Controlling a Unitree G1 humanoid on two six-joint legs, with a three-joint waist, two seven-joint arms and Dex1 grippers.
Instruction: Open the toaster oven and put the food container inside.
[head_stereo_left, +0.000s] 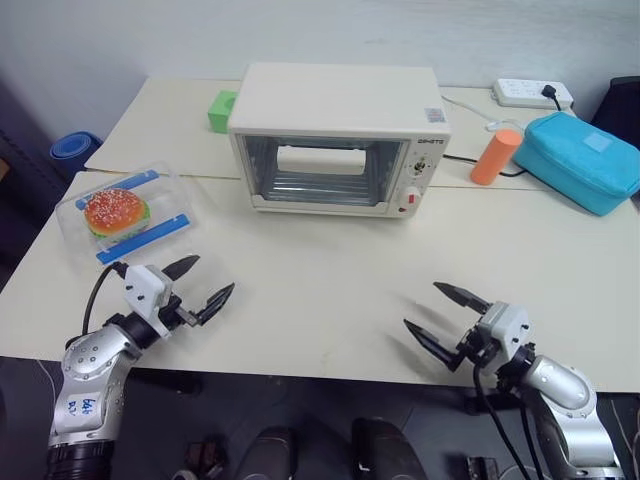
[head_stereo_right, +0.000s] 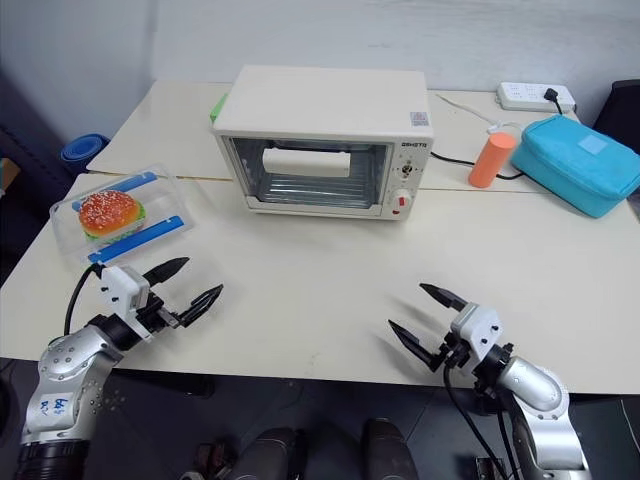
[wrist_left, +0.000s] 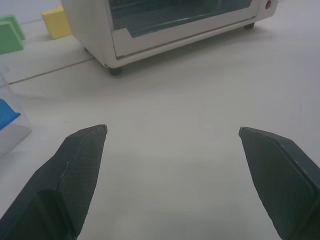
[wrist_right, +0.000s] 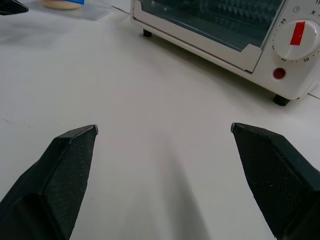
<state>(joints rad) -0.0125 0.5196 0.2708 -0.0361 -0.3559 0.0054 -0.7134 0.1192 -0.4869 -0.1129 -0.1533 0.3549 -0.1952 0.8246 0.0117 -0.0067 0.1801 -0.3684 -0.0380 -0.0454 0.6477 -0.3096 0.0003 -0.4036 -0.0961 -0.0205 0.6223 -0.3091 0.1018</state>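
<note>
While I look down through the head camera, I see one toaster oven at the far middle of the white table, its glass door closed and the white bar handle showing in front of the glass. One food container lies at the left part of the table, well apart from the oven: a clear box with two blue clips and one burger inside.

My left gripper hovers near the front edge, just in front of the container but not touching it. Its two black fingers are spread wide and hold nothing. My right gripper is at the front right, also spread wide with nothing between the fingers, over bare table.

The head views show things the wrist cameras do not: one orange cylinder, one teal pouch and one white power strip at the far right, and one blue round object on the floor beyond the left edge. There I also see one green block behind the oven's left corner.

The left wrist view shows two blocks there, one green and one yellow; the yellow one is hidden by the oven in the head views. It also shows a corner of the container.

The right wrist view gives the oven's front closely: one timer knob with a red mark, one red button, and two black feet.
</note>
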